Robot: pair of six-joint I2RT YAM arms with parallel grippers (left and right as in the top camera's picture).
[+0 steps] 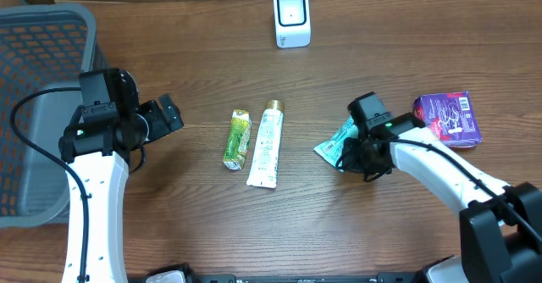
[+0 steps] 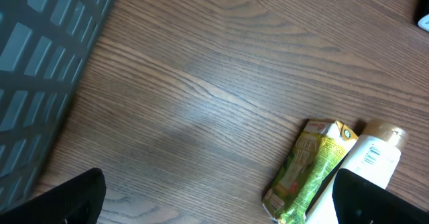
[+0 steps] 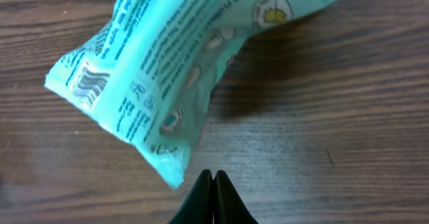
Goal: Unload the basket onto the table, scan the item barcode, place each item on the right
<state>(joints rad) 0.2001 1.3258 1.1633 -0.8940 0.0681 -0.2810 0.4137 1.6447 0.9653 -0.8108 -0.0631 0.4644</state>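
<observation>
Right hand (image 3: pixel 213 178) pinched shut beside corner of teal packet (image 3: pixel 175 66).

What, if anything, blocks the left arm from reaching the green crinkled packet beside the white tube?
Probably nothing, so likely yes: only bare wooden table lies between the left arm's open jaws and the green crinkled packet.

Both arms (image 1: pixel 93 190) have white links (image 1: pixel 440 169), black joints (image 1: pixel 106 88), black cables (image 1: pixel 25 98), black fingers (image 3: pixel 199 207).

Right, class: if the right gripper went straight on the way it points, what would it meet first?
Probably the teal packet: its lower edge lies just ahead of the shut right gripper. Height is unclear, so it could slip under it.
</observation>
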